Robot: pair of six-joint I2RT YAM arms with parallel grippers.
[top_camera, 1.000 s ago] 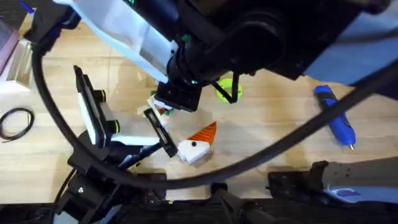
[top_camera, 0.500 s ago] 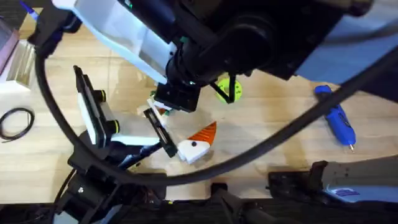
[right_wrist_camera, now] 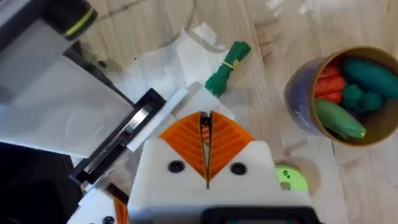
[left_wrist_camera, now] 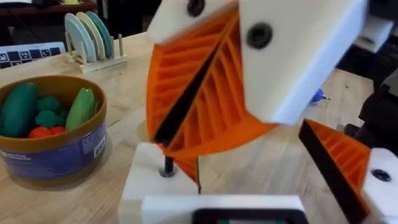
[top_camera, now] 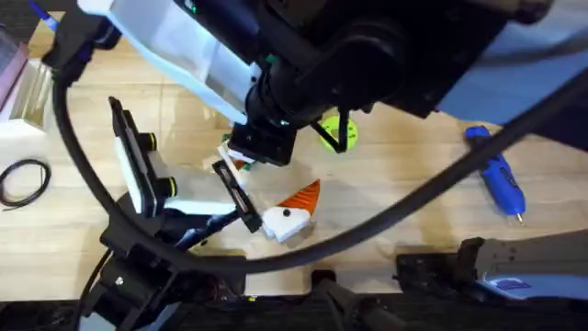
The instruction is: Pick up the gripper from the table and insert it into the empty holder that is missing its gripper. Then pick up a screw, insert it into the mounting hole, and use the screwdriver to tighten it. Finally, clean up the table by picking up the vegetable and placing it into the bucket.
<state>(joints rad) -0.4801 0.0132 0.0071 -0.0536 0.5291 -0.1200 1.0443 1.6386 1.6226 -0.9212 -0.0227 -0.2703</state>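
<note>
My right gripper (right_wrist_camera: 205, 148) is pinched shut, on what I cannot tell, so I should ease squarely toward the holder (top_camera: 280, 222) on my left gripper, near-centre above the table.

You see a pale wood worktop (top_camera: 413, 175); behind it a dish rack (left_wrist_camera: 93, 43) holds plates, and the room beyond is dark.

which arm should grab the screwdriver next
Right, probably. The blue screwdriver lies on the table's right side, nearer the right arm's base; the left arm is across at the holder.
</note>
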